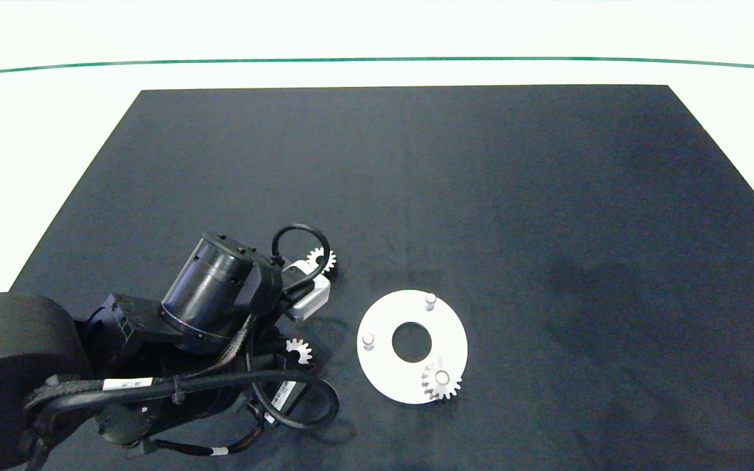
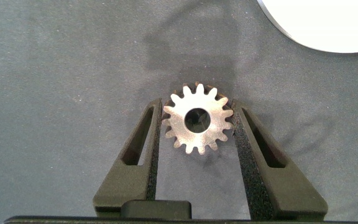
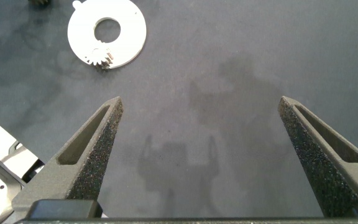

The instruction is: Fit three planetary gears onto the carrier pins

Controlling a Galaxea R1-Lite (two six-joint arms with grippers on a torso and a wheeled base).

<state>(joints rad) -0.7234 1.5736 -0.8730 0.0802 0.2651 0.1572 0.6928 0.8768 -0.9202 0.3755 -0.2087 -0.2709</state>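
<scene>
Dark cloth matting (image 1: pixel 416 183) covers the middle of a pale white table (image 1: pixel 56 131), with a thin green line running across the far side; no person shows. On the mat lies a flat white ring-shaped disc (image 1: pixel 387 373) with a large centre hole and three short whitish carrier pins standing from it. One small silver-grey toothed metal gear (image 1: pixel 441 381) already sits on the nearest pin, while the far pin (image 1: pixel 430 300) and the left-hand pin (image 1: pixel 368 340) stand bare, so by my reckoning one of three gears is installed and two remain. A second gear (image 1: pixel 299 351) lies flat on the mat just beside the disc, partly under the left arm; a third gear (image 1: pixel 322 261) lies farther back, beyond the wrist. The left gripper (image 2: pixel 197 124) is lowered around that second gear (image 2: pixel 197 119), its dark padded fingers (image 2: pixel 153 134) pressed against the teeth on both sides, apparently grasping it flat on the cloth, not yet lifted. The right gripper (image 3: pixel 201 124) hovers idle near the mat's right edge, fingers spread wide and holding nothing, well apart from the disc (image 3: pixel 132 34).
</scene>
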